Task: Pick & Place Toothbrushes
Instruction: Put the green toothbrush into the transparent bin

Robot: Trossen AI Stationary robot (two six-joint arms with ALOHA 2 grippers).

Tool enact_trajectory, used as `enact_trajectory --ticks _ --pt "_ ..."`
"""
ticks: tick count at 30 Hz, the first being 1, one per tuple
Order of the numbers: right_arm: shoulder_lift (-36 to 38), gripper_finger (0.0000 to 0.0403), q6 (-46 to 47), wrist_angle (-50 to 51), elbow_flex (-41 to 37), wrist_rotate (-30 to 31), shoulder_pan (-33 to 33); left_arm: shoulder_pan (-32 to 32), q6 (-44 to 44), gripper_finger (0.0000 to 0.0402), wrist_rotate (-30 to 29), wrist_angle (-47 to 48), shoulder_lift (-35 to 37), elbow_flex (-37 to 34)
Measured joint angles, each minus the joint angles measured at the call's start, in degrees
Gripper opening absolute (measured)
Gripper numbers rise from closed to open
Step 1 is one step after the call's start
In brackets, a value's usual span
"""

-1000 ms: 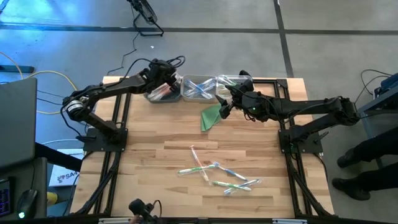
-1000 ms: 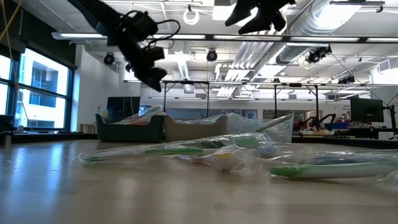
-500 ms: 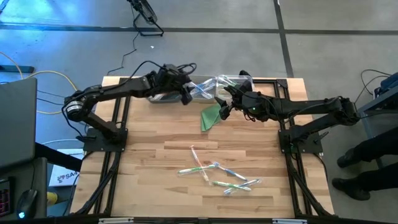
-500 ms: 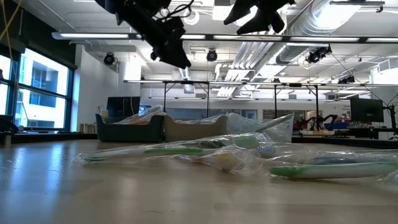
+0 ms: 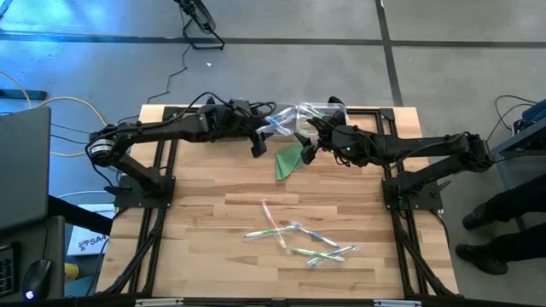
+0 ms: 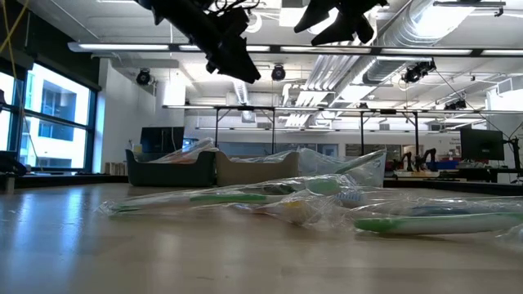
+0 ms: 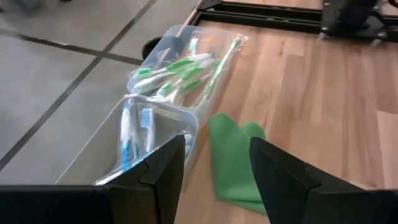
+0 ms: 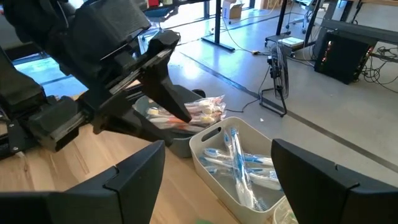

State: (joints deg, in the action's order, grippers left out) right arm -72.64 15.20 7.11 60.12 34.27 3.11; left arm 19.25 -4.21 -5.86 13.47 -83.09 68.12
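Several loose toothbrushes (image 5: 299,240) in clear wrappers lie in a scatter on the near middle of the table (image 5: 205,213), and they fill the foreground of the low view (image 6: 327,204). My left gripper (image 5: 258,145) hangs open and empty above the far edge, over the bin of blue brushes (image 7: 140,134) and beside the bin of green ones (image 7: 186,65). My right gripper (image 5: 305,148) hangs open and empty just to its right, above a folded green cloth (image 5: 290,160). The right wrist view shows the left gripper (image 8: 158,68) close in front.
Three bins stand in a row at the far edge: a grey one with pink-orange brushes (image 8: 186,113), a middle one with blue brushes (image 8: 239,155) and a clear one with green brushes (image 5: 317,111). The two grippers hang close together. Bare wood lies at the near left.
My left gripper has swung from above the grey bin toward the table's right, along the far edge, rising a little and tipping up from a steep downward slant to a shallower one. It stays open and empty. The right arm has kept still.
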Motion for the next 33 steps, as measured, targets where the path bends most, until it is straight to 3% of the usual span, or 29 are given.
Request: enact_trajectory --ticks 11,20,26,33 --pt "0.0 0.0286 -0.3 0.0 0.0 0.1 0.0 -0.2 4.8 0.0175 0.0 0.0 0.0 0.0" --pt "0.0 0.0286 -0.2 0.0 0.0 0.1 0.0 -0.2 2.8 0.0175 0.0 -0.4 0.0 0.0" --pt "0.0 0.0286 0.0 0.0 0.0 0.1 0.0 -0.2 0.3 0.0175 6.4 -2.6 0.8 -0.1" --pt "0.0 0.0286 0.0 0.0 0.0 0.1 0.0 -0.1 1.6 0.0175 10.0 -13.3 7.7 -9.4"
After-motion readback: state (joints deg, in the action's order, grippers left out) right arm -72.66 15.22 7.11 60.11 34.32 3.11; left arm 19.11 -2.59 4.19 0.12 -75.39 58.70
